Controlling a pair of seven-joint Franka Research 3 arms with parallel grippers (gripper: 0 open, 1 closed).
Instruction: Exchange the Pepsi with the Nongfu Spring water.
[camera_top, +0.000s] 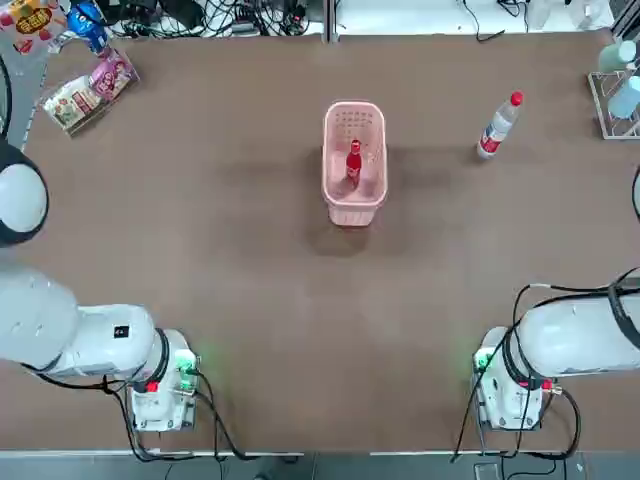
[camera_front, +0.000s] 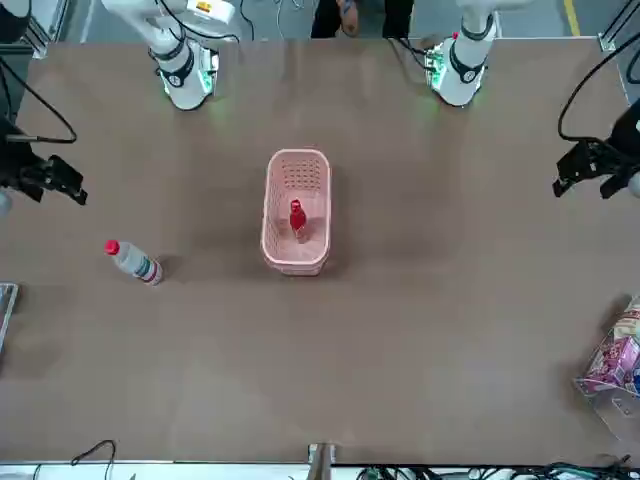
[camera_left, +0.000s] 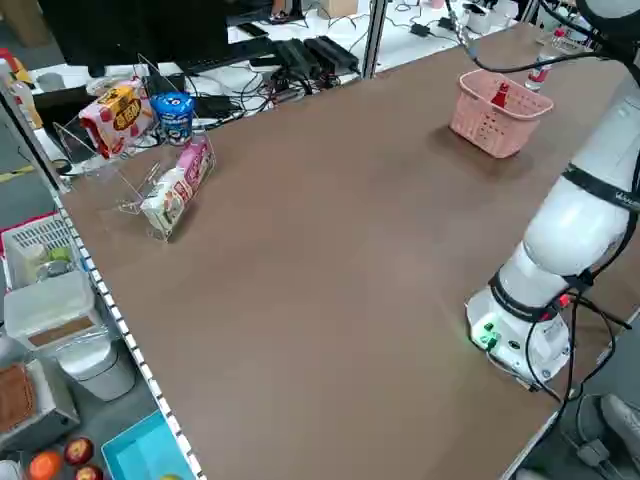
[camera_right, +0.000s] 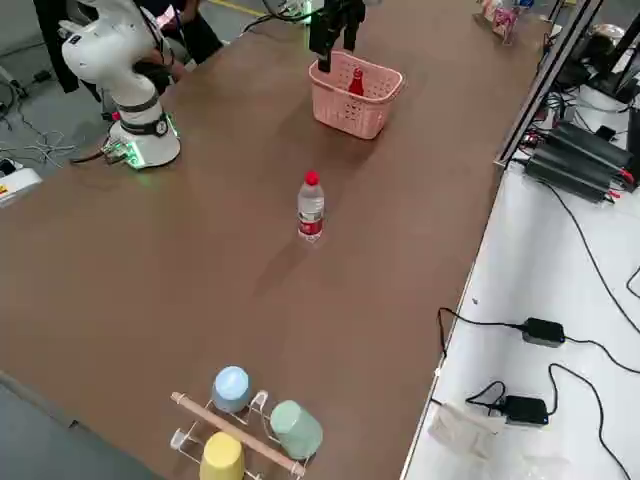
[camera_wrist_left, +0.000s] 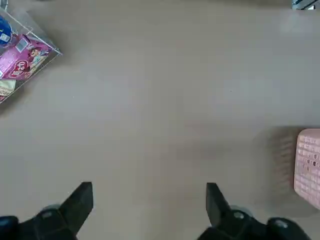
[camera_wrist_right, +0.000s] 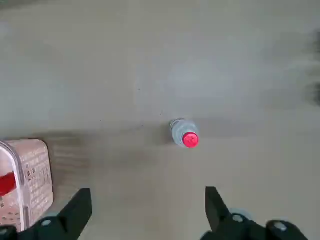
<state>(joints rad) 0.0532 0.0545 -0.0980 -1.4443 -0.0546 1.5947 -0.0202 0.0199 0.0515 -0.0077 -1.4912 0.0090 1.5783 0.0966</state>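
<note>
from my left wrist camera i see the left gripper (camera_wrist_left: 149, 206) hanging above bare brown table (camera_wrist_left: 160, 100), its two dark fingers (camera_wrist_left: 79, 202) spread wide with nothing between them. part of the pink basket (camera_wrist_left: 309, 166) sits at one edge, and a clear stand of snack packets (camera_wrist_left: 22, 55) (pink wrappers mostly) is well apart.

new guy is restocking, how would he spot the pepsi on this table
Look for the pink basket near the middle of the brown table. The Pepsi stands upright inside it, a slim all-red bottle with a red cap. The only other bottle nearby, the water, is clear with a red label and stands outside on the table.
</note>
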